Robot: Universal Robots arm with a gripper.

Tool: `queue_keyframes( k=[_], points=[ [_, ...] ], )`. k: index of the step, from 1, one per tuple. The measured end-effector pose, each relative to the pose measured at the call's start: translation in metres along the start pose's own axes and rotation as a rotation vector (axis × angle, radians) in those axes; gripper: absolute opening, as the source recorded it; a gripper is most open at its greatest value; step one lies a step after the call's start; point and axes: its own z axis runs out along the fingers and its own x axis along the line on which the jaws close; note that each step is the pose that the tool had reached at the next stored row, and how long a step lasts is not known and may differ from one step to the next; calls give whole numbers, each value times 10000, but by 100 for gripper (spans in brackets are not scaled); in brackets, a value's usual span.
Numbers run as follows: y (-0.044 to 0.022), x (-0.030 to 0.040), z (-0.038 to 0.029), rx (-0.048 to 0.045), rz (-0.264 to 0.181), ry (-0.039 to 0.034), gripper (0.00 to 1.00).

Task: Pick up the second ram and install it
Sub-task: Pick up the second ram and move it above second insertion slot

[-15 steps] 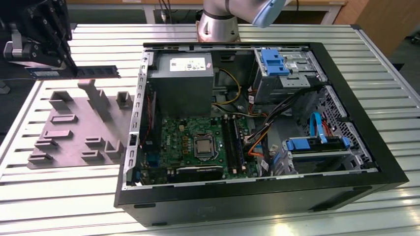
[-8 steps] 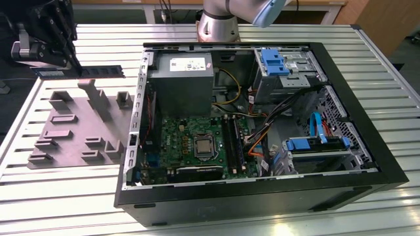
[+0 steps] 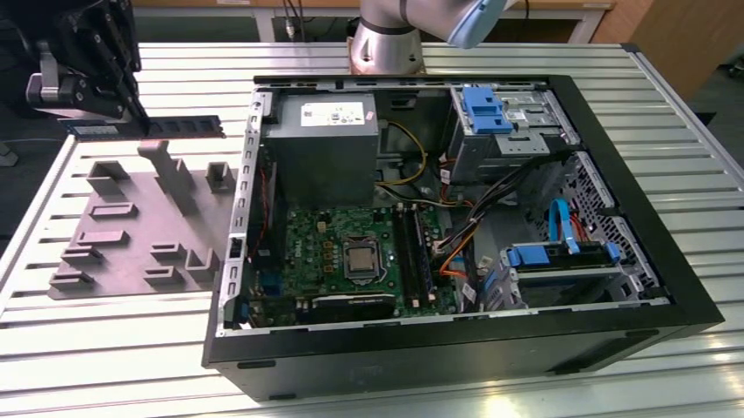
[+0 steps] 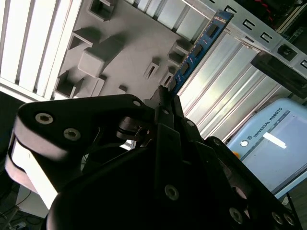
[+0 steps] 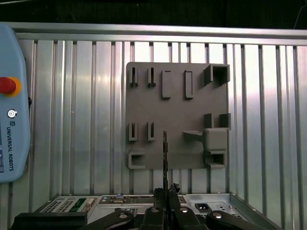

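Black metal nearest in both wrist views: the gripper [image 4: 163, 96], fingers pinched tight near the middle of the second ram [image 4: 196, 48]. Holds that dark blue-green stick crosswise in the fingertips, in the air over the table [image 3: 152, 348], small black chips in a row along its face. Edge-on in the first wrist view, a thin dark line across the grey fixture plate [image 5: 177, 115]. In the exterior view, hangs at the exterior view's far left with the stick level, reaching toward the exterior view's right past the plate's far edge. One arm, one gripper, one stick in the grip. Below, one fixture plate flat on the aluminium slats, studded with many raised blocks and slots. Apart from the plate, one light blue teach pendant [image 5: 12, 105] with a red button. Farther on, one black computer case [image 3: 465, 348] lying open on the table. Inside: one grey power supply [image 3: 323, 148], one green motherboard [image 3: 308, 248] with long black slots [image 3: 415, 257], two bright blue drive brackets [image 3: 489, 109], loose bundles of coloured cables [image 3: 459, 244]. Beyond the case, the arm's silver base [image 3: 389, 43].
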Motion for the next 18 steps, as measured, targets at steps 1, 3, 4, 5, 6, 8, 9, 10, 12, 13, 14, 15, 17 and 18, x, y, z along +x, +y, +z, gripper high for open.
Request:
queue_keyframes(
  k=[1,3,4,5,6,8,9,10,12,13,14,15,17,18],
  points=[
    [-3,0,0,0,0,0,14],
    [-9,0,0,1,0,-1,14],
    [-29,0,0,1,0,-1,14],
    [-32,0,-1,1,0,0,14],
    [-35,-1,-1,1,0,-1,14],
    [-40,-1,-2,0,0,0,14],
    [-42,0,-1,0,0,0,14],
    [-44,0,-1,1,1,0,14],
    [-47,-1,-2,0,0,0,14],
    [-48,-1,-2,0,0,-1,14],
    [-50,-1,-2,0,0,0,14],
    [-53,-1,-2,0,0,0,14],
    [-60,-1,-2,0,-1,-1,14],
    [-64,-1,-2,0,0,0,14]
  ],
)
